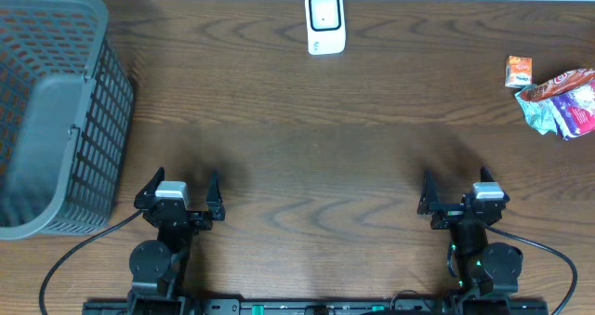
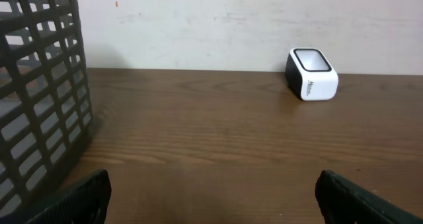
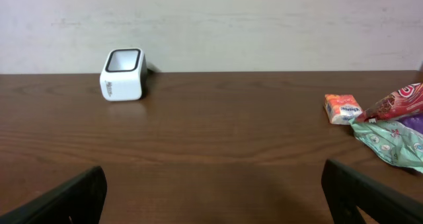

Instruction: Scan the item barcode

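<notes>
Starting at the right gripper [image 1: 457, 196], its jaws stand spread wide and hold nothing, raised at the near side of the wooden table [image 1: 297, 138]; the left gripper [image 1: 181, 192] is likewise spread and empty, near the grey plastic basket [image 1: 56, 111]. The items lie well apart from both, at the far right: a small orange packet [image 1: 519, 71] on its own, and just beside it a heap of crinkled snack wrappers [image 1: 562, 101], the red one on top. The white barcode scanner [image 1: 325, 22] sits at the far middle.

The main risk, as I judge it, is the heap: the wrappers overlap, so a pinch there may lift two at once, or slide off the slack foil. No barcode shows on any item, so the wrong face may be offered to the scanner.

The red wrapper's long axis runs slantwise, from near-left to far-right. The orange packet is nearly square, turned slightly. The scanner's dark-rimmed window faces upward, its longer side running away from the robot
</notes>
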Controlling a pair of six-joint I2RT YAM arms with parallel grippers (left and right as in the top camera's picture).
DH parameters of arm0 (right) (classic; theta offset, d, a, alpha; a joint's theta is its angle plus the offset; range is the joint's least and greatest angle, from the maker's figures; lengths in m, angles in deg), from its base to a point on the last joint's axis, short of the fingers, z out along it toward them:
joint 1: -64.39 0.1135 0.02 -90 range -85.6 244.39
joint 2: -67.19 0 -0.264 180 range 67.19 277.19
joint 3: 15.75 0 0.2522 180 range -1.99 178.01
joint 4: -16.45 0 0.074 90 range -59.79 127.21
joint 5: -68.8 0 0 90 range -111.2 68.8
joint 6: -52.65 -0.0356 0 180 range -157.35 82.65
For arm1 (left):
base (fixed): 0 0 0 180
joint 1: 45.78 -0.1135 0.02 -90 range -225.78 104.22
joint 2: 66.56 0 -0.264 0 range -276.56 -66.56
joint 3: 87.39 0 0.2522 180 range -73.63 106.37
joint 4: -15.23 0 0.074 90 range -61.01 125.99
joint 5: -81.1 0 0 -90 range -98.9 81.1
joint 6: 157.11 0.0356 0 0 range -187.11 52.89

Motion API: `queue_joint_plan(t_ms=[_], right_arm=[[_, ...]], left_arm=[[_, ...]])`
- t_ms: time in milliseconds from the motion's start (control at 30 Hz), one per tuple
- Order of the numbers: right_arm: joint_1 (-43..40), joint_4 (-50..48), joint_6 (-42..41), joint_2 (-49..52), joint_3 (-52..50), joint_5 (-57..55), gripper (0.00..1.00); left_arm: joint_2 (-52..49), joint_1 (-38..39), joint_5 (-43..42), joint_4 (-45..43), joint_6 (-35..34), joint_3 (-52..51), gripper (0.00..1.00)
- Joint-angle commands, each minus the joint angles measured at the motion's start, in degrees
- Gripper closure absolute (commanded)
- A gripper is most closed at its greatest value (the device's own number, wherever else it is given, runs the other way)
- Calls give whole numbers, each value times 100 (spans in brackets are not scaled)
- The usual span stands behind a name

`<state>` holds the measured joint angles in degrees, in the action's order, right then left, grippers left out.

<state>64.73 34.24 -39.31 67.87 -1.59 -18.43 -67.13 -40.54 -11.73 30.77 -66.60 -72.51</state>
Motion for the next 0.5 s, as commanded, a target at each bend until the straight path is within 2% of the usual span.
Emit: queue_joint_plan(t_ms=[0,467], right_arm=[[-50,26,-59,-37,-4,-50,1],[-50,26,-59,-37,-4,-50,1]], left_arm=[[50,-35,92,249,96,-90,2],[50,-35,197,254,94,-90,2]])
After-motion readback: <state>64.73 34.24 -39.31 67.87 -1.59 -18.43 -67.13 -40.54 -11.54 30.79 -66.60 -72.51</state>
